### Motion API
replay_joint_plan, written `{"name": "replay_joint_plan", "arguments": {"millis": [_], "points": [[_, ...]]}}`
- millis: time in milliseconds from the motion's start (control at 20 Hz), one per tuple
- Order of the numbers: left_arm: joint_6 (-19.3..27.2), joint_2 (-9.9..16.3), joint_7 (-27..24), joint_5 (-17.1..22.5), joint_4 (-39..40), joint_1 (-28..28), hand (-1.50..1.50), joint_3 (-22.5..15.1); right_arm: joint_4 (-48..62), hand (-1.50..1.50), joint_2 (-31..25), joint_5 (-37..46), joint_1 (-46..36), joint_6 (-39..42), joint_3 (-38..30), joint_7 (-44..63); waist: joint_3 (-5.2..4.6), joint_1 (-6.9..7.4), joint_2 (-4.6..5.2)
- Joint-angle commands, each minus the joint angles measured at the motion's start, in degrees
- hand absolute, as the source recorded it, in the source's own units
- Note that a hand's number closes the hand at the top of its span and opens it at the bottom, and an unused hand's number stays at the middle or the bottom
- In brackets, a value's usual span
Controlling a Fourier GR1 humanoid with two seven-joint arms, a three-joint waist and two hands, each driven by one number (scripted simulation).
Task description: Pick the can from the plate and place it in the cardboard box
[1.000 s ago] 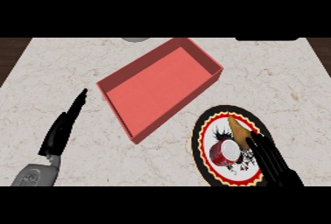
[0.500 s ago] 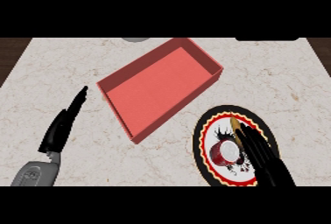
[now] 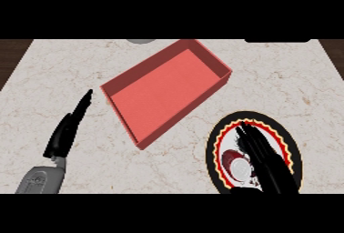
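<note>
- Head view, lower right of the frame: the right hand (image 3: 265, 157) lies over the plate (image 3: 290, 144), a dark round plate with a yellow and red scalloped ring. Its fingers (image 3: 247, 136) run straight toward the upper left, spread little, and hold nothing.
- Head view, same corner: the can (image 3: 236, 164) lies on its side on the plate, red body with a pale round end, just left of the palm and close under the fingers. Whether the hand touches it cannot be told.
- Head view, middle to upper right: the cardboard box (image 3: 164, 93) is a shallow red tray set cornerwise on the worktop (image 3: 60, 73), its near corner just up and left of the plate, apart from it.
- Head view, left side: the left hand (image 3: 67, 129) rests on the worktop with straight fingers, well apart from the box and plate.
- Judgement on the step in hand, the grasp: the can sits in the opening between thumb and fingers, so the hand should settle lower before curling.
- A can lying on its side is likely to roll on the plate, so close across its round body, not its ends.
- Lift clear of the plate rim before swinging up and left over the box wall.
</note>
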Motion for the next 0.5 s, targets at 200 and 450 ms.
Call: {"name": "replay_joint_plan", "arguments": {"millis": [200,450], "points": [[-2.4,-0.5,-2.6,-1.0,4.9,-3.2,0.00,2.7,3.0,-1.50,1.4,2.4,-2.4,-0.4,3.0,2.0,0.00,-0.11,0.03],[-3.3,0.8,-0.4,-0.3,-0.5,0.8,0.00,3.0,7.6,1.50,0.8,8.0,-3.5,-12.0,1.3,-2.7,0.02,0.03,0.00]]}}
